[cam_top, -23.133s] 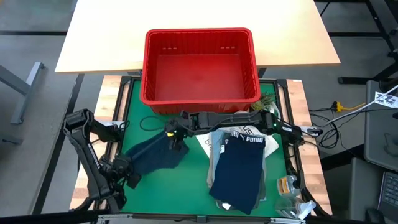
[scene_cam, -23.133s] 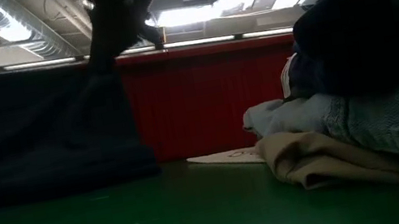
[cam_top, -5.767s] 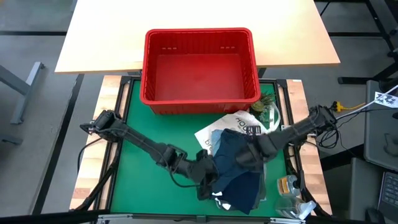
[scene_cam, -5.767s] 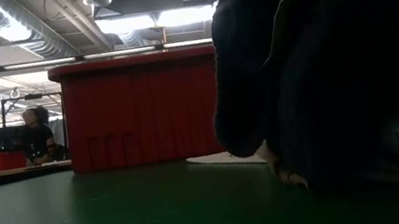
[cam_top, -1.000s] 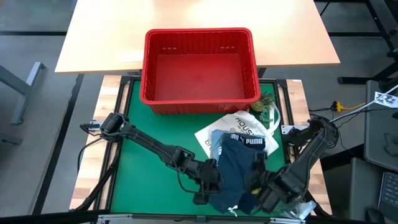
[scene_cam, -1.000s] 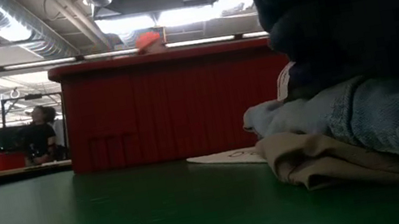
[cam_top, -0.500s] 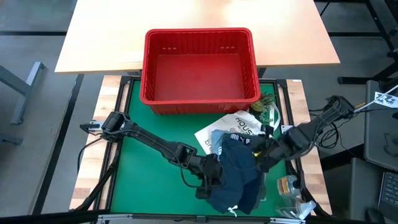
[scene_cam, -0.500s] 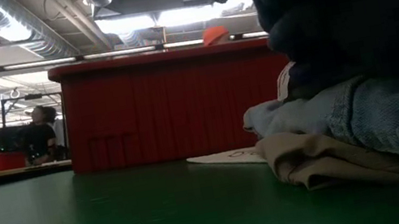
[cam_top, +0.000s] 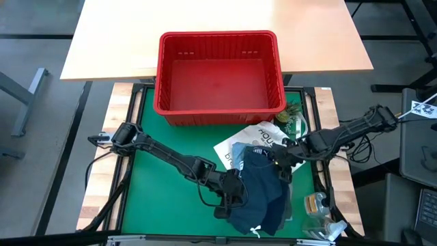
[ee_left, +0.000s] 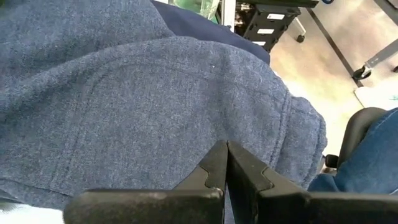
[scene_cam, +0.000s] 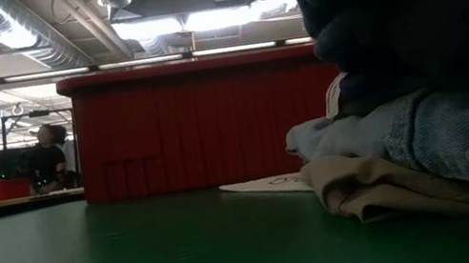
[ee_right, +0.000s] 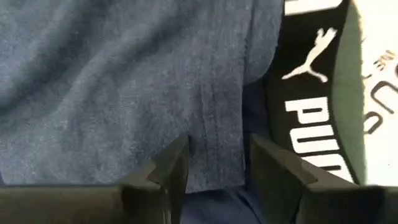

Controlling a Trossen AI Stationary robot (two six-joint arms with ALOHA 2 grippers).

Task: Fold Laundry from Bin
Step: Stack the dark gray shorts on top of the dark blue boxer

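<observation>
From above, the soft blue-grey knit garment sits on the pile right of centre, near the empty red slotted plastic bin. Left gripper is at its left edge, right gripper at the top. Left wrist: fingers pressed together against the fabric. Right wrist: fingers spread, straddling a seam.

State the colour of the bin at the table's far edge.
The bin is red, with slotted holes in its walls; the high view shows it best.
</observation>
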